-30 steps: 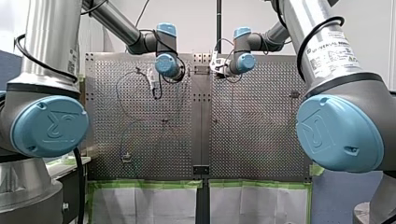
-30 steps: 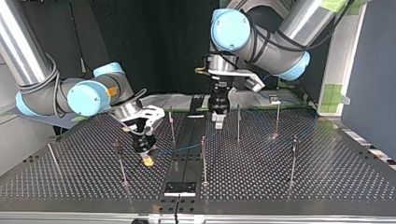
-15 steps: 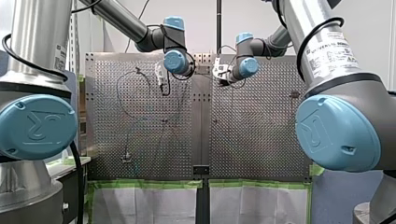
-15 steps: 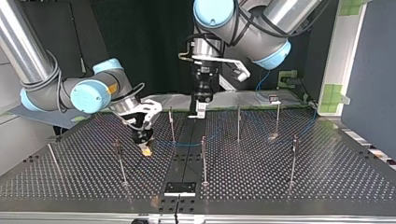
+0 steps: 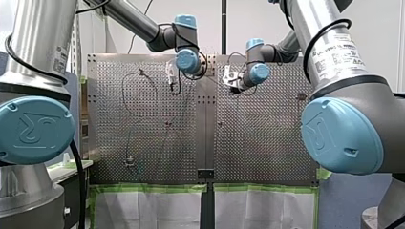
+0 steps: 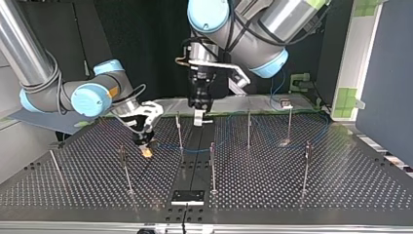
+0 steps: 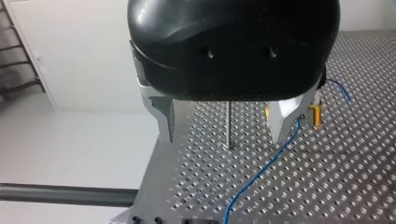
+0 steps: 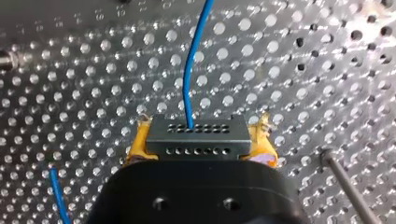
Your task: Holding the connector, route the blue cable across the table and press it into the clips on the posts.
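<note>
My right gripper (image 8: 198,142): yellow pads (image 8: 138,148) clamped on connector (image 8: 194,135), low over perforated table (image 8: 70,93); blue cable (image 8: 188,79) runs out ahead. My left gripper (image 7: 224,125): metal fingers (image 7: 164,116) wide apart, holding nothing, a post (image 7: 228,137) beyond them.

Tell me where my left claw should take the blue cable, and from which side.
Probably the bare stretch of the blue cable that runs over the table ahead of my open left claw, coming down from above with a finger on either side of its run. It is thin, with open room beside it there, and its connector end is already shut in my right claw.
</note>
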`<state>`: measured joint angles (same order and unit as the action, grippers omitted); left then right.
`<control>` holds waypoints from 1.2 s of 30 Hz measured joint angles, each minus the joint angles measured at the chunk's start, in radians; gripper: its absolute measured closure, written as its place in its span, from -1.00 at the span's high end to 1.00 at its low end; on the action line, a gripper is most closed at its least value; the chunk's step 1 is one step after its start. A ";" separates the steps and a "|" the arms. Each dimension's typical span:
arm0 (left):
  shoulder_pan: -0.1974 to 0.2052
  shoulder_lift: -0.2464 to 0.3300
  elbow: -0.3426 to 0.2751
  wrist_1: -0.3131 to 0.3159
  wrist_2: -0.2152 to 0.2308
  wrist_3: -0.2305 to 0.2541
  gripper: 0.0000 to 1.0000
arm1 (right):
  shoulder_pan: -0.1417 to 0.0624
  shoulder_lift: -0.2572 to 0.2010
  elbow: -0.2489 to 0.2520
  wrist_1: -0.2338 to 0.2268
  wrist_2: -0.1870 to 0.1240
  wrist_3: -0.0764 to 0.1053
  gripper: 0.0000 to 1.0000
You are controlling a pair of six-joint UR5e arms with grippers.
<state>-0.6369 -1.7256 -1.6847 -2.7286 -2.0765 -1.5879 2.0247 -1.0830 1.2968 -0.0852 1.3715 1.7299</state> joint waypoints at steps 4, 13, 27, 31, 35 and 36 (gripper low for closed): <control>-0.004 -0.036 0.036 -0.003 -0.029 0.019 1.00 | -0.008 0.000 0.003 0.000 0.001 -0.001 -1.00; -0.012 -0.091 0.104 -0.020 -0.077 0.061 1.00 | -0.026 0.001 0.006 0.000 0.001 -0.002 -1.00; -0.042 -0.206 0.220 0.000 -0.181 0.141 1.00 | -0.038 0.004 0.007 0.001 0.001 -0.004 -1.00; -0.053 -0.248 0.262 -0.001 -0.221 0.163 1.00 | -0.039 0.005 0.006 0.001 0.000 -0.004 -1.00; -0.058 -0.283 0.298 0.021 -0.256 0.183 1.00 | -0.039 0.006 0.006 0.001 0.001 -0.004 -1.00; -0.059 -0.288 0.306 0.028 -0.264 0.188 1.00 | -0.039 0.006 0.007 0.001 0.001 -0.004 -1.00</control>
<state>-0.6956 -2.0135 -1.3788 -2.7010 -2.3406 -1.3997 1.9859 -1.0768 1.3034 -0.0846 1.3727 1.7260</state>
